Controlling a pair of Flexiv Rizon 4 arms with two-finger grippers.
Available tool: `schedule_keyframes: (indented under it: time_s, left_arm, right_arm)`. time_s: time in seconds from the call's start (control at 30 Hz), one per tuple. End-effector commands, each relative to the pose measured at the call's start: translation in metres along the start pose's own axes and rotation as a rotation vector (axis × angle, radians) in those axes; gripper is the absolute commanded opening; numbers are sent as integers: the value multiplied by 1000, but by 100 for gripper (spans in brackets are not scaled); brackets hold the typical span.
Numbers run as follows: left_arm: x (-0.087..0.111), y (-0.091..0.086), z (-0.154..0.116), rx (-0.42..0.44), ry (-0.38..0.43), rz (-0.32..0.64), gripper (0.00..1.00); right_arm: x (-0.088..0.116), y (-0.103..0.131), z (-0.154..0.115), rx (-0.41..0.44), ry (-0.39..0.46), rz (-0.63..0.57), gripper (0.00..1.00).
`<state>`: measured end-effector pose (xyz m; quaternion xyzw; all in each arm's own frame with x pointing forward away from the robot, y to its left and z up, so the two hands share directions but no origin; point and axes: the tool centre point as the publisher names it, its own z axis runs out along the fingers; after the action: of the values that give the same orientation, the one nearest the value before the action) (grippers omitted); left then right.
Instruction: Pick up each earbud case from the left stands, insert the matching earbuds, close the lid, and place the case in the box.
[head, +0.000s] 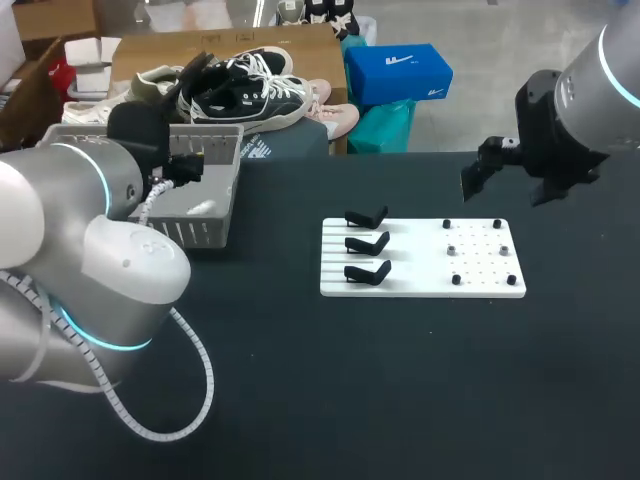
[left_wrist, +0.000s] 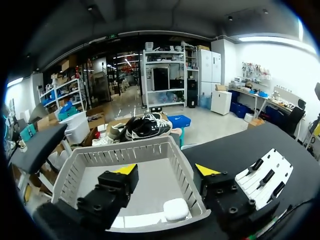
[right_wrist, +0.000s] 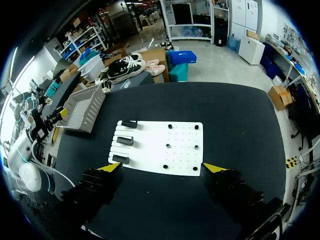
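Jaws apart, the right gripper (head: 508, 183) hangs behind the white board (head: 420, 272), and the left gripper (head: 188, 166) sits at the grey basket (head: 200, 236). In the left wrist view, spread fingers hover over the basket, where a white earbud case (left_wrist: 176, 209) lies. In the right wrist view, fingers spread wide above the table, to the right of three black stands (right_wrist: 125, 141).

One counter (head: 400, 400) carries one white board (head: 420, 270). The board bears three black stands, namely the rear stand (head: 366, 217), middle stand (head: 367, 243) and front stand (head: 367, 272), and six pegs (head: 452, 250) in two columns of three. One grey basket (head: 225, 215) contains one white earbud case (left_wrist: 176, 209). There are two claws, the left claw (left_wrist: 165, 170) and right claw (right_wrist: 162, 167), each with two yellow-tipped fingers.
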<state>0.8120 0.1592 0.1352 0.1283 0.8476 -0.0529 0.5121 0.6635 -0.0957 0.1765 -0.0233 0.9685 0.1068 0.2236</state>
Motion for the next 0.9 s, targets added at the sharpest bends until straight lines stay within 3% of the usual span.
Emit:
schedule_keyframes:
  time_s: [0.03, 0.23, 0.47, 0.9]
  left_arm:
    - [-6, -6, 3, 12, -11, 13, 100]
    - [-19, -32, -1, 86, -47, 57, 100]
    - [-31, -72, -6, 251, -55, 102, 100]
    - [-45, -181, -3, 557, -32, 194, 100]
  right_arm:
    - [2, 0, 0, 0, -3, 1, 100]
    - [2, 0, 0, 0, -3, 1, 100]
    - [2, 0, 0, 0, -3, 1, 100]
    - [2, 0, 0, 0, -3, 1, 100]
